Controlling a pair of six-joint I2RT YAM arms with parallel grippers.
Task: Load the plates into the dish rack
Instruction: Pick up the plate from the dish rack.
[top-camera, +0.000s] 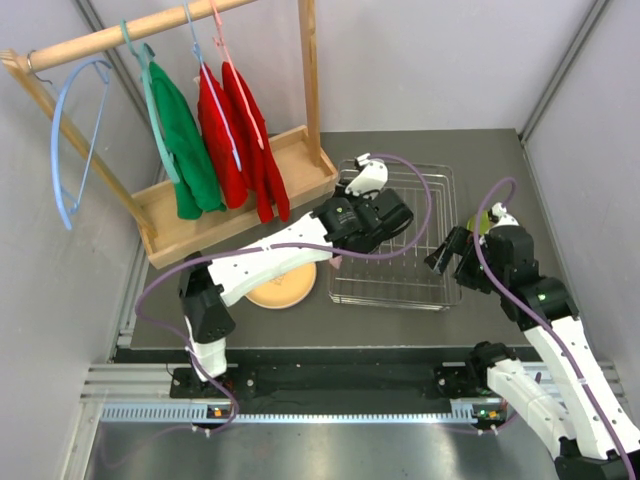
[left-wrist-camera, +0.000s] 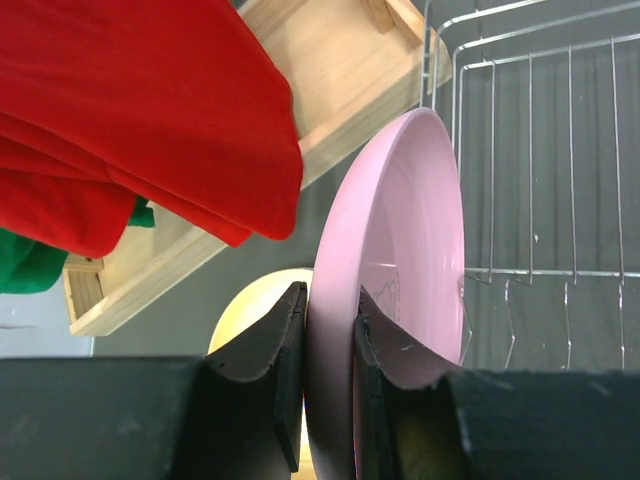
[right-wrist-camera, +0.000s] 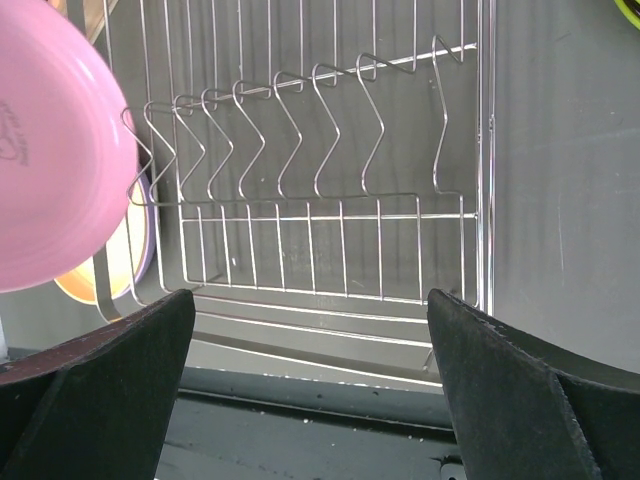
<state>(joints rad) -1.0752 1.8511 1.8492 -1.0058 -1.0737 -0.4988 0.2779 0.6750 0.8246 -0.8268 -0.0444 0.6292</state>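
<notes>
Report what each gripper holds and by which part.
The left gripper clamps the pink plate at its rim, one finger on each face. The right gripper is open and holds nothing.

Lab test cell: grey partitions (top-camera: 420, 60) enclosing robot table (top-camera: 490, 150).

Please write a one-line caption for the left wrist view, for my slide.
Left gripper holds a pink plate on edge by its rim, beside the wire dish rack.

Plates, four counted: pink plate (left-wrist-camera: 400, 250), orange-tan plate (top-camera: 280, 293), lavender plate (right-wrist-camera: 149, 240), lime green plate (top-camera: 483, 217). Dish rack (top-camera: 430, 190), one listed. Garments, three recorded: one green garment (top-camera: 185, 150), two red garments (top-camera: 218, 130). Hangers (top-camera: 56, 140), four noted.
</notes>
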